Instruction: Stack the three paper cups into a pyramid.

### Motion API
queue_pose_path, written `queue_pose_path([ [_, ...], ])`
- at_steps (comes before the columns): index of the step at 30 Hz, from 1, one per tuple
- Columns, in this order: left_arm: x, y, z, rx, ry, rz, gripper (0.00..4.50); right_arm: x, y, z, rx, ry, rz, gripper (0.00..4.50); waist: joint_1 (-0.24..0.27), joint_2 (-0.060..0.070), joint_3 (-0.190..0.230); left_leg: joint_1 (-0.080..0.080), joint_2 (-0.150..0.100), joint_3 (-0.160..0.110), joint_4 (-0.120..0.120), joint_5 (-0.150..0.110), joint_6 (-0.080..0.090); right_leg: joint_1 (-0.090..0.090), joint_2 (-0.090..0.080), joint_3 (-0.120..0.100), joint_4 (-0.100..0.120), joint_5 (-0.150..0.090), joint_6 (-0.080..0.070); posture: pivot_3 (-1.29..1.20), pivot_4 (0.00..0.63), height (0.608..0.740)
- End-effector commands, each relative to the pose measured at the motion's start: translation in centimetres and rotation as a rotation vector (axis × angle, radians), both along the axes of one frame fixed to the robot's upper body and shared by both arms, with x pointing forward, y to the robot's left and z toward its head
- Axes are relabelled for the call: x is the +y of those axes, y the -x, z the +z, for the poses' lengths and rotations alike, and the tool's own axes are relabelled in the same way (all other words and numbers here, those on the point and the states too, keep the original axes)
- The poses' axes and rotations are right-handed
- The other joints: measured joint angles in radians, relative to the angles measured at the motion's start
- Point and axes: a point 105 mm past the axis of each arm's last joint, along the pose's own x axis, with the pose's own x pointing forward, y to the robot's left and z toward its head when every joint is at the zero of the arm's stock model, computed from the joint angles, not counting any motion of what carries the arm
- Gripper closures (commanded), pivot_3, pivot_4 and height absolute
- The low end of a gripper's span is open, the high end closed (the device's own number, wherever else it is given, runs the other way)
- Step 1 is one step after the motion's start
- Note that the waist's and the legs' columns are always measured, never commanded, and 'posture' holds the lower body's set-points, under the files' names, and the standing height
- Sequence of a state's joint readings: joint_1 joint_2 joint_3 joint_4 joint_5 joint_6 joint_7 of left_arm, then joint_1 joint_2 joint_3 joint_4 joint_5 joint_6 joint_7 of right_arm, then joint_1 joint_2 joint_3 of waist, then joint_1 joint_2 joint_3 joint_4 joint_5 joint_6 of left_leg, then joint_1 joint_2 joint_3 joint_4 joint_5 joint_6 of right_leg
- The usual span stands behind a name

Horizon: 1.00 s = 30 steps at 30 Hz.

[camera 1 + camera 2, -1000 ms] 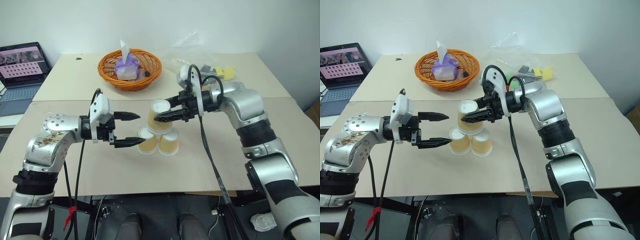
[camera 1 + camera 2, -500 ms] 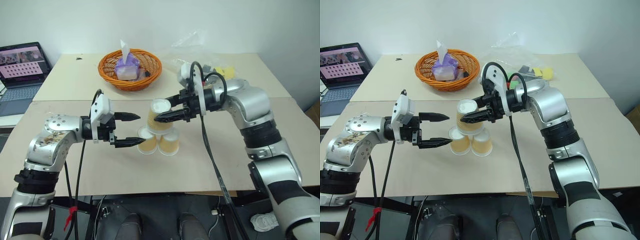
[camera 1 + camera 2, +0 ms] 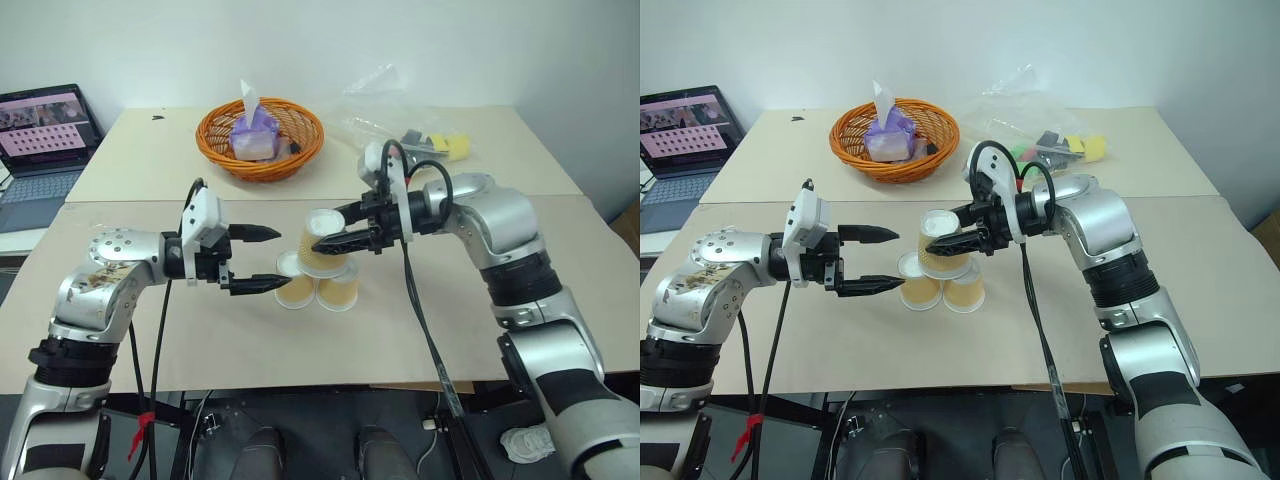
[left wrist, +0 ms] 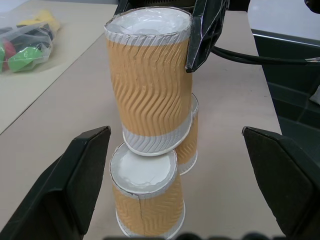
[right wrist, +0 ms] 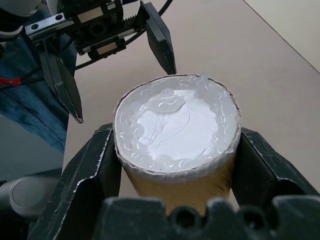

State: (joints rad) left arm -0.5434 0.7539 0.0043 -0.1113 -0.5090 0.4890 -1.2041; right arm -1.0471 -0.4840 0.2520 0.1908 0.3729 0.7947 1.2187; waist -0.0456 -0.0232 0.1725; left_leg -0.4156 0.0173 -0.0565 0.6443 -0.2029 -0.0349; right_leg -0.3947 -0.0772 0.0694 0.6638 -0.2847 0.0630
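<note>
Two paper cups (image 3: 293, 291) (image 3: 339, 290) stand upside down side by side on the tan table (image 3: 200, 340). The third cup (image 3: 322, 245) sits base-up on top of them, leaning slightly, with my right gripper (image 3: 328, 232) shut on its upper part. In the right wrist view its fingers (image 5: 90, 170) clamp both sides of the cup's white base (image 5: 175, 125). My left gripper (image 3: 284, 259) is open just left of the pyramid, touching nothing. The left wrist view shows the top cup (image 4: 150, 85) resting on the nearer lower cup (image 4: 147, 200).
An orange woven basket (image 3: 215, 140) holding a tissue pack stands at the back of the table. A clear plastic bag (image 3: 400, 110) with coloured items lies back right. An open laptop (image 3: 40, 135) sits at the far left.
The right gripper has brought the top cup slightly lower onto the two lower cups, and its forearm has shifted. The left gripper has stayed still and open.
</note>
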Motion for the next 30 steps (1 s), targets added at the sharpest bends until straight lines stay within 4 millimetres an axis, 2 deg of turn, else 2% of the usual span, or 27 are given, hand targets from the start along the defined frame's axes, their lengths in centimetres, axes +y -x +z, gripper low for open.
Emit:
queue_pose_path([
  [1, 0.0, 0.2, 1.2, -0.060, -0.001, -0.009, 0.00, -0.1, -0.1, 0.9, -0.047, -0.011, 0.006, 0.75, 0.000, 0.000, 0.000, 0.000, 0.000, 0.000, 0.000, 0.000, 0.000, 0.000, 0.000, 0.000, 0.000, 0.000, 0.000, 0.00, 0.150, 0.740],
  [3, 0.0, 0.2, 1.2, -0.060, -0.002, -0.006, 0.00, 0.0, -0.1, 1.0, -0.050, -0.016, 0.006, 0.21, 0.000, 0.000, 0.000, 0.000, 0.000, 0.000, 0.000, 0.000, 0.000, 0.000, 0.000, 0.000, 0.000, 0.000, 0.000, 0.00, 0.150, 0.740],
  [4, 0.0, 0.2, 1.2, -0.061, -0.003, -0.005, 0.00, 0.0, -0.1, 1.0, -0.050, -0.018, 0.006, 0.10, 0.000, 0.000, 0.000, 0.000, 0.000, 0.000, 0.000, 0.000, 0.000, 0.000, 0.000, 0.000, 0.000, 0.000, 0.000, 0.00, 0.150, 0.740],
  [13, 0.1, 0.1, 1.2, -0.060, -0.003, -0.002, 0.00, 0.2, -0.1, 2.0, -0.079, -0.035, 0.008, 0.10, 0.000, 0.000, 0.000, 0.000, 0.000, 0.000, 0.000, 0.000, 0.000, 0.000, 0.000, 0.000, 0.000, 0.000, 0.000, 0.00, 0.150, 0.740],
  [22, 0.1, 0.0, 1.2, -0.059, 0.001, 0.001, 0.00, 0.6, 1.7, 5.6, -0.155, -0.090, 0.075, 0.10, 0.001, 0.000, 0.000, 0.000, 0.000, 0.000, 0.000, 0.000, 0.000, 0.000, 0.000, 0.000, 0.000, 0.000, 0.000, 0.00, 0.150, 0.740],
  [30, 0.0, -0.1, 1.2, -0.061, 0.005, 0.005, 0.00, 0.8, 2.5, 7.7, -0.225, -0.111, 0.087, 0.10, 0.001, 0.000, 0.000, 0.000, 0.000, 0.000, 0.000, 0.000, 0.000, 0.000, 0.000, 0.000, 0.000, 0.000, 0.000, 0.00, 0.150, 0.740],
])
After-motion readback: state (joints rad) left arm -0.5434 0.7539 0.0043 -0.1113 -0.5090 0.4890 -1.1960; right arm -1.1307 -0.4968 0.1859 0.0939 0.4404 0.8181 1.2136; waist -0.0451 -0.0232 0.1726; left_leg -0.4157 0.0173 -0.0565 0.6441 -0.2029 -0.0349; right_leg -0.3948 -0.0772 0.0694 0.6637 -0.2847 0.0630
